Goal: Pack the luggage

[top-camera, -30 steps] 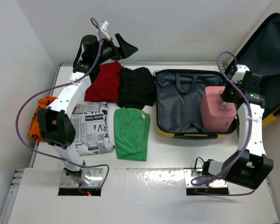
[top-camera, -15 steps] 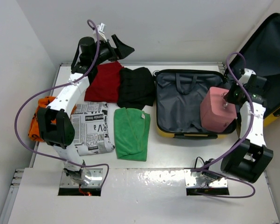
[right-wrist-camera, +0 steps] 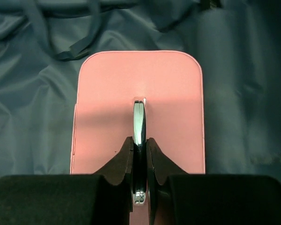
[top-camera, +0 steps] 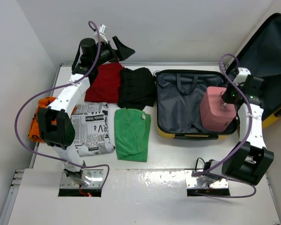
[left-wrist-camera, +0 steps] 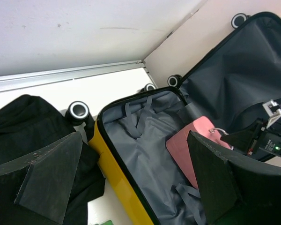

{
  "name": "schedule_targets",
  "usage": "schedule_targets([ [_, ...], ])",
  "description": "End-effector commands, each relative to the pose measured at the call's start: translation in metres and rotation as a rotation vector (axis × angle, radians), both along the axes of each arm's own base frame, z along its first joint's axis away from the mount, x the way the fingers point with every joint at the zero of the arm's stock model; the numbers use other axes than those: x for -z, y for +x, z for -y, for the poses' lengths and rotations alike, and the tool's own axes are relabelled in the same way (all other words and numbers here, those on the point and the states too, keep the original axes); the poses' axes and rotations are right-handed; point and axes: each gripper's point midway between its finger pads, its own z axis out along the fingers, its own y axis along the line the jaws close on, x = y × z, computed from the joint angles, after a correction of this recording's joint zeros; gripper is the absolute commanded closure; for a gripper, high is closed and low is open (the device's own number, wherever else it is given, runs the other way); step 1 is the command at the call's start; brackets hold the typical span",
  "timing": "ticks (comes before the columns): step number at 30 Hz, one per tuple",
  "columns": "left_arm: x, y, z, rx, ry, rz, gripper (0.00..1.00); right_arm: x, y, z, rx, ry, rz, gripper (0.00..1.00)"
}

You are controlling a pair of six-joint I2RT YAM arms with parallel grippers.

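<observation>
The big shiny yellow hard suitcase (top-camera: 169,134) lies open on its back in the right middle of the top view. Its dark grey cloth inside faces up. Its lid (top-camera: 270,50) stands up in the upper right corner, grey inside too. In the left wrist view, black wheels (left-wrist-camera: 78,110) show at the suitcase's far end.

A small pink box-shaped case (top-camera: 214,112) stands inside the suitcase, at its right side. The right gripper (top-camera: 223,100) is right on top of the pink case. In the right wrist view its two black fingers (right-wrist-camera: 122,161) are pinched tight on the thin shiny metal handle (right-wrist-camera: 139,117) on the case's top.

Just left of the suitcase lies a folded black cloth (top-camera: 136,87), touching the suitcase's side. A folded red cloth (top-camera: 105,82) lies next to it, further left. Below them are a folded green towel (top-camera: 132,134) and a cloth with newspaper print (top-camera: 92,129). An orange cloth (top-camera: 37,120) peeks out at the left edge.

The left gripper (top-camera: 123,47) is up in the air at the top left, above the red cloth, with its fingers spread wide and nothing in them.

All of it sits on a white table (top-camera: 178,187).
</observation>
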Motion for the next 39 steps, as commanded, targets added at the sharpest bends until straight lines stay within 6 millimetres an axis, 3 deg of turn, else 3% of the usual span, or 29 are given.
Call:
schedule_targets([
  [1,-0.023,-0.006,0.003,0.001,0.010,0.075,0.00,-0.004,0.000,-0.028,-0.132,-0.072,0.016,1.00],
  [2,-0.016,-0.003,0.003,0.001,0.022,0.063,0.00,-0.002,0.001,-0.034,-0.146,-0.121,0.002,1.00],
  [9,-0.017,-0.002,0.010,0.001,0.036,0.076,0.00,0.022,-0.011,-0.016,-0.093,-0.420,-0.122,1.00],
  [16,-0.017,0.000,0.011,0.001,0.038,0.067,0.00,0.038,-0.019,-0.009,-0.086,-0.466,-0.239,1.00],
  [19,-0.009,0.003,0.011,0.002,0.050,0.053,0.00,0.044,-0.022,-0.020,-0.131,-0.416,-0.264,1.00],
  [25,-0.002,0.003,0.016,0.012,0.062,0.042,0.00,0.042,-0.030,-0.051,-0.227,-0.268,-0.296,0.85],
  [29,-0.006,0.002,0.017,0.021,0.060,0.051,0.00,0.032,-0.033,-0.075,-0.293,-0.158,-0.310,0.66],
  [35,-0.001,0.000,0.023,0.039,0.061,0.043,0.00,0.039,-0.045,-0.085,-0.295,-0.071,-0.412,0.48],
  [39,-0.003,0.001,0.022,0.040,0.076,0.057,0.00,0.043,-0.048,-0.079,-0.239,-0.080,-0.462,0.41],
])
